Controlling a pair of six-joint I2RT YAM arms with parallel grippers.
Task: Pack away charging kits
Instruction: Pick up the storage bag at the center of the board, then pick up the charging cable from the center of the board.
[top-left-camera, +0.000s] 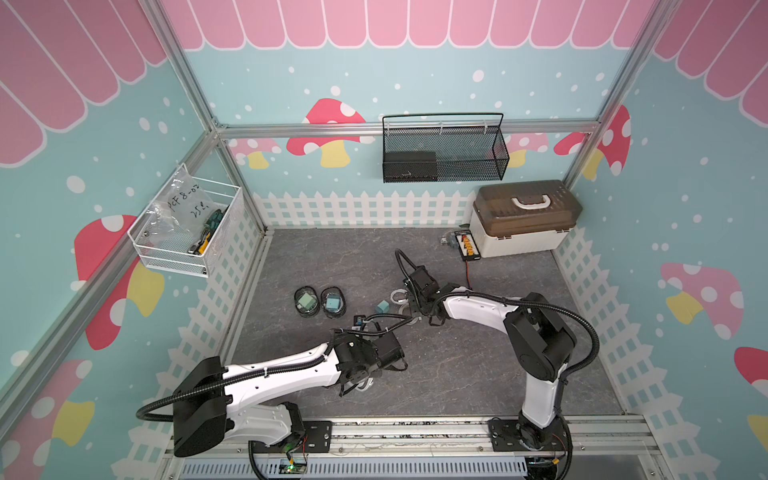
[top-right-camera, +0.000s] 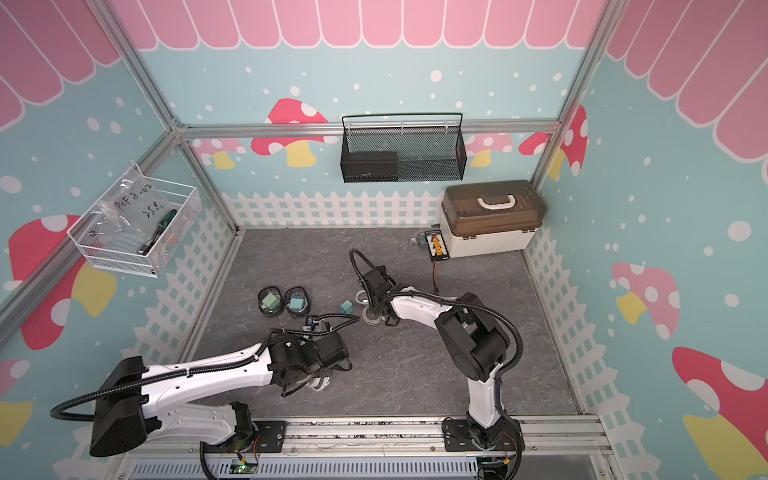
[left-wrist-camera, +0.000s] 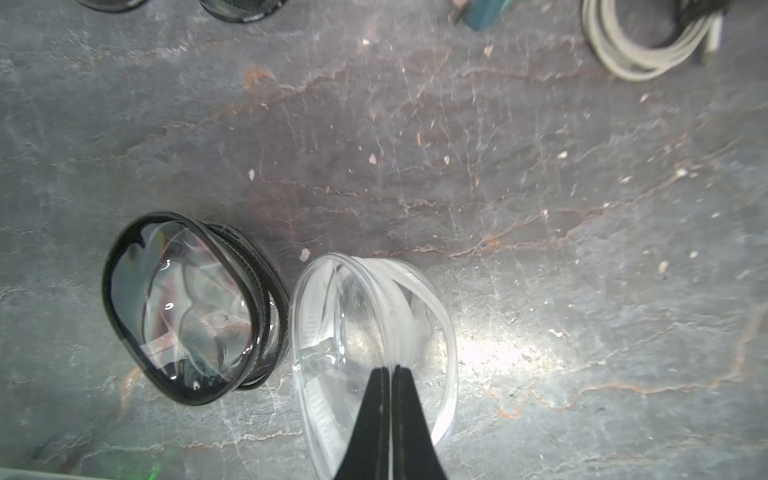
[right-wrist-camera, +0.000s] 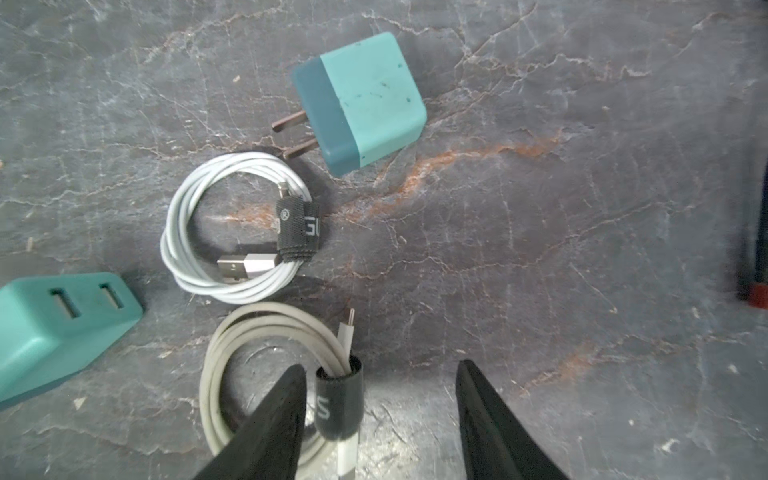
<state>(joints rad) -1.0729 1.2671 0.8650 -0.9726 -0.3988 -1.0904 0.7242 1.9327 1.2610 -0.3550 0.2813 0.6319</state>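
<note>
In the left wrist view my left gripper (left-wrist-camera: 390, 370) is shut on the rim of the clear pouch (left-wrist-camera: 374, 316), which lies beside a black-rimmed pouch (left-wrist-camera: 183, 307). In both top views the left arm mostly hides these. Two black-rimmed pouches (top-left-camera: 306, 302) (top-left-camera: 332, 302) each show a teal charger inside. In the right wrist view my right gripper (right-wrist-camera: 380, 370) is open over a greyish coiled cable (right-wrist-camera: 266, 332), whose black strap (right-wrist-camera: 338, 403) lies between the fingers. A white coiled cable (right-wrist-camera: 232, 232) and two loose teal chargers (right-wrist-camera: 365, 99) (right-wrist-camera: 54, 324) lie close by.
A beige box with a brown lid (top-left-camera: 523, 220) stands at the back right. The black board with orange connectors (top-left-camera: 467, 245) and its red wire (top-left-camera: 468, 276) lie beside it. A black mesh basket (top-left-camera: 444, 149) hangs on the back wall, a white wire basket (top-left-camera: 187, 232) on the left wall.
</note>
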